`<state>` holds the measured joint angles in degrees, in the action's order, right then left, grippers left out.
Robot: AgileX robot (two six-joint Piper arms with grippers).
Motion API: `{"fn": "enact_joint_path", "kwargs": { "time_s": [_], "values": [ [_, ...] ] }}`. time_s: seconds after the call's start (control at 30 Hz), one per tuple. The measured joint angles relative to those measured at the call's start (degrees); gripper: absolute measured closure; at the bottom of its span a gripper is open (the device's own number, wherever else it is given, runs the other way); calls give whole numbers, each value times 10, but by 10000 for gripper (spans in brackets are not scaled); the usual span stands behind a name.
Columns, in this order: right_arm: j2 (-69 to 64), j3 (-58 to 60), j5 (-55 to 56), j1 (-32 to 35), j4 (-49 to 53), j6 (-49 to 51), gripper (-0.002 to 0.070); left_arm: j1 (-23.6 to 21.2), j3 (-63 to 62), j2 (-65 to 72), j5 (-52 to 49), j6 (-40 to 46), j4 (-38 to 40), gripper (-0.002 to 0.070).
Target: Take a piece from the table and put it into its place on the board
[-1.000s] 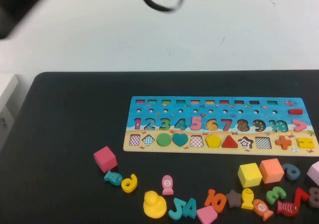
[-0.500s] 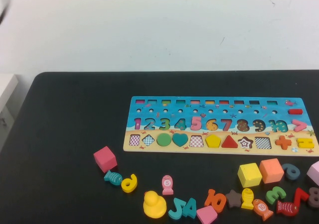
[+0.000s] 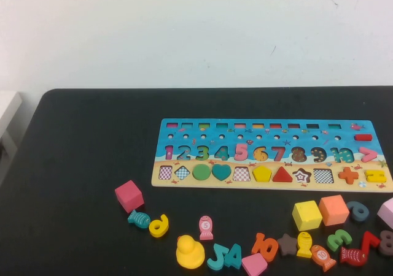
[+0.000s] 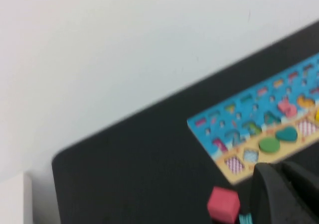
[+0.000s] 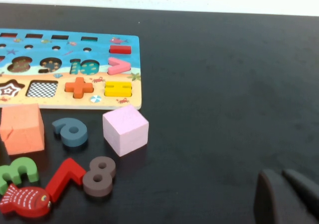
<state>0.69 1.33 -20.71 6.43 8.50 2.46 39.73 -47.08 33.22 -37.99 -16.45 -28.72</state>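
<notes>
The yellow pentagon piece (image 3: 262, 173) lies flat in its slot in the shape row of the board (image 3: 264, 135), between a checkered empty slot and the red triangle. The board lies on the black table (image 3: 80, 153); it also shows in the left wrist view (image 4: 259, 119) and the right wrist view (image 5: 75, 69). Neither gripper shows in the high view. My left gripper (image 4: 280, 167) is shut and empty, above the table near the board's left end and a pink cube (image 4: 223, 204). My right gripper (image 5: 280, 174) is shut and empty over bare table right of the board.
Loose pieces lie along the table's front: pink cube (image 3: 129, 195), yellow duck (image 3: 190, 252), yellow cube (image 3: 307, 215), orange cube (image 3: 334, 210), lilac cube (image 5: 125, 129), several numbers and fish. A white wall stands behind the table.
A dark blurred arm at the top of the high view has gone out of the picture. The pentagon and the other pieces have not moved.
</notes>
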Motion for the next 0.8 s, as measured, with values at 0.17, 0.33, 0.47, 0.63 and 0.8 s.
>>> {"fn": "enact_joint_path", "kwargs": {
  "time_s": [0.17,0.33,0.47,0.63,0.8],
  "values": [
    [0,0,0,0,0,0,657,0,69,-55,1,-5,0,675],
    [0,0,0,0,0,0,657,0,92,-71,-4,-5,1,675],
    [0,0,0,0,0,0,657,0,95,-71,-21,-5,2,675],
    [0,0,0,0,0,0,657,-14,99,-85,-30,-5,5,675],
    [0,0,0,0,0,0,657,-105,104,-135,-28,-6,25,675]
  ]
}}
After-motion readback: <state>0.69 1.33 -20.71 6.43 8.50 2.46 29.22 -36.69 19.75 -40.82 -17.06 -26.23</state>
